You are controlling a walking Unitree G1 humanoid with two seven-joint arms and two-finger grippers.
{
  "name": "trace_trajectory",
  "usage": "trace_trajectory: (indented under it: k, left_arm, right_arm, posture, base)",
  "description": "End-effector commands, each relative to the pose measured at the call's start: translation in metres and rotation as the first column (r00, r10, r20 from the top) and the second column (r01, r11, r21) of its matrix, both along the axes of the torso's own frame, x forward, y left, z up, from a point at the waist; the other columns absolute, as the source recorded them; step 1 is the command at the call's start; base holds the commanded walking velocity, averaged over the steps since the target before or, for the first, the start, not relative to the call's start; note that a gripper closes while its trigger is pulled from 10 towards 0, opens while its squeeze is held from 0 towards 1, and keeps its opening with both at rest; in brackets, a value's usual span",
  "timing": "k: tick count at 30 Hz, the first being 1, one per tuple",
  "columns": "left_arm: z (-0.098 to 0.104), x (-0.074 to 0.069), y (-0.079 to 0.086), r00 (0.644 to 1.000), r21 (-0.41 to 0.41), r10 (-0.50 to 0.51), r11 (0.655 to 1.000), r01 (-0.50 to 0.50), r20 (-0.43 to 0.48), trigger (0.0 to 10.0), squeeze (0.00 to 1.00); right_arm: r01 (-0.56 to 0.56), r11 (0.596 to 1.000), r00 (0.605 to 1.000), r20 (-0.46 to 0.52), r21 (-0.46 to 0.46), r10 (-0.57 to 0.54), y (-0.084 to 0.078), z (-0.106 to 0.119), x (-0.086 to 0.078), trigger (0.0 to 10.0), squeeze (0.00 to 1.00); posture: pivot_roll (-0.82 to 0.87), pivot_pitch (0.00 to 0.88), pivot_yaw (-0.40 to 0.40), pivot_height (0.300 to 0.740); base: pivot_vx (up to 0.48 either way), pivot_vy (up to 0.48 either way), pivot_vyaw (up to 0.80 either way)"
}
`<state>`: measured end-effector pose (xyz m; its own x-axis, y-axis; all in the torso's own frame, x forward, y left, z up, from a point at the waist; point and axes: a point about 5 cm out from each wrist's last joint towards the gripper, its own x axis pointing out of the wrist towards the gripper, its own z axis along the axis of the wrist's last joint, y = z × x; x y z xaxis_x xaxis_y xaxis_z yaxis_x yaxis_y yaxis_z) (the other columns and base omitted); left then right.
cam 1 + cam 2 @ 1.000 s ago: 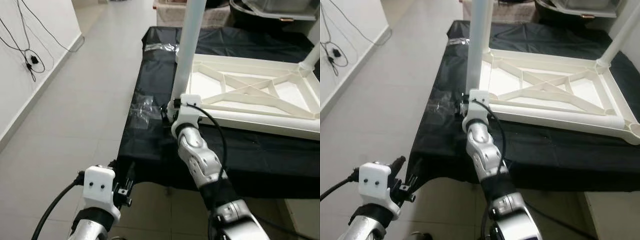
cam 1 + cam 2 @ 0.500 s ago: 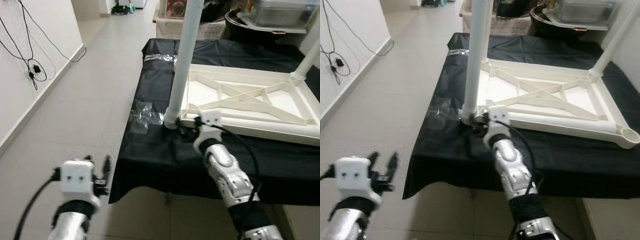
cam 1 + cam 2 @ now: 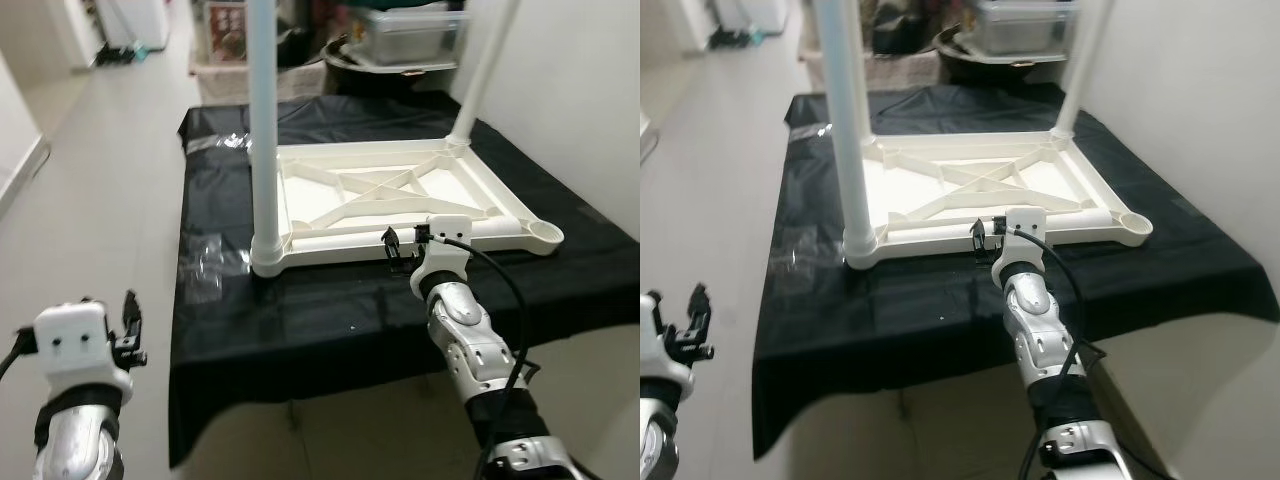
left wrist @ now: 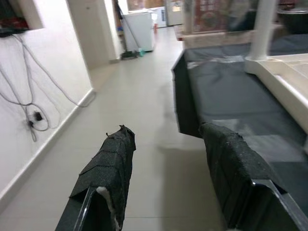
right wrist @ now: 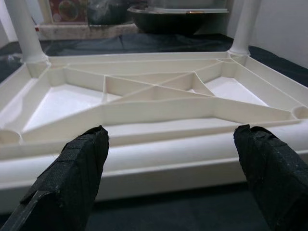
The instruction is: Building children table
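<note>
Reaching forward, right pincer point(image 3: 400, 245) spread wide at tabletop point(image 3: 400, 190) near rail; left pincer point(image 3: 128, 330) parted, high over floor.

The right tool point(image 3: 402, 243) has let go of the white leg point(image 3: 264, 130) and slid along the table frame point(image 3: 400, 195) to its near edge, wide open now. The left tool point(image 3: 128, 325) has moved higher, away from the desk point(image 3: 330, 300).

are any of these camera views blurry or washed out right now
Left eye view: slightly blurry, with the white tabletop bright against the black cloth. Left wrist view: soft, the left gripper fingers slightly blurred. Right wrist view: the right gripper fingers in focus.
</note>
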<state>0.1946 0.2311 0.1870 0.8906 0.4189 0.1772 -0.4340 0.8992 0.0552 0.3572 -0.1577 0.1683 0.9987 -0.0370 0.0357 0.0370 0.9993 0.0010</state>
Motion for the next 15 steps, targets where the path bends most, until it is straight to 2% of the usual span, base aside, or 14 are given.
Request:
trace_trajectory:
  k: [1, 2, 4, 6, 10, 11, 14, 15]
  left_arm:
    - [0.001, -0.004, 0.016, 0.996, 0.017, 0.089, 0.996, -0.089, -0.013, 10.0, 0.00]
    - [0.001, -0.004, 0.016, 0.996, 0.017, 0.089, 0.996, -0.089, -0.013, 10.0, 0.00]
    - [0.007, -0.010, 0.034, 0.984, 0.041, 0.176, 0.984, -0.176, 0.005, 10.0, 0.00]
    - [0.009, -0.011, 0.038, 0.982, 0.041, 0.187, 0.981, -0.188, 0.011, 10.0, 0.00]
    - [0.010, -0.010, 0.039, 0.981, 0.035, 0.193, 0.981, -0.193, 0.015, 10.0, 0.00]
    - [0.010, -0.008, 0.035, 0.985, 0.039, 0.174, 0.984, -0.174, 0.008, 10.0, 0.00]
    - [-0.001, -0.002, 0.015, 0.995, -0.016, 0.095, 0.995, -0.096, -0.025, 10.0, 0.00]
    - [-0.001, -0.002, 0.015, 0.995, -0.016, 0.095, 0.995, -0.096, -0.025, 10.0, 0.00]
  right_arm:
    - [0.001, 1.000, 1.000, 0.009, 0.004, -0.001, 0.003, 0.001, 0.003, 10.0, 0.00]
    - [0.001, 1.000, 1.000, 0.009, 0.004, -0.001, 0.003, 0.001, 0.003, 10.0, 0.00]
    - [0.009, 1.000, 1.000, 0.022, 0.011, -0.009, 0.004, 0.004, 0.008, 10.0, 0.00]
    - [0.009, 1.000, 1.000, 0.024, 0.015, -0.009, 0.004, 0.006, 0.010, 10.0, 0.00]
    - [0.002, 1.000, 1.000, 0.029, 0.019, -0.003, 0.006, 0.008, 0.012, 10.0, 0.00]
    - [0.000, 1.000, 1.000, 0.028, 0.018, -0.001, 0.006, 0.008, 0.012, 10.0, 0.00]
    - [-0.007, 1.000, 1.000, 0.014, 0.026, 0.007, 0.009, 0.004, 0.011, 10.0, 0.00]
    - [-0.007, 1.000, 1.000, 0.014, 0.026, 0.007, 0.009, 0.004, 0.011, 10.0, 0.00]
  posture:
    - [0.09, 0.050, -0.040, 0.740]
    - [0.09, 0.050, -0.040, 0.740]
    - [0.09, 0.050, -0.042, 0.740]
    - [0.09, 0.050, -0.042, 0.740]
    - [0.09, 0.050, -0.042, 0.740]
    - [0.09, 0.050, -0.042, 0.740]
    - [0.09, 0.050, -0.042, 0.740]
    - [0.09, 0.050, -0.042, 0.740]
  base:
    - [0.000, 0.000, 0.00]
    - [0.000, 0.000, 0.00]
    - [0.129, 0.000, 0.00]
    - [0.249, 0.000, 0.00]
    - [0.000, 0.000, 0.00]
    - [0.000, 0.000, 0.00]
    - [0.000, 0.000, 0.00]
    - [0.000, 0.000, 0.00]
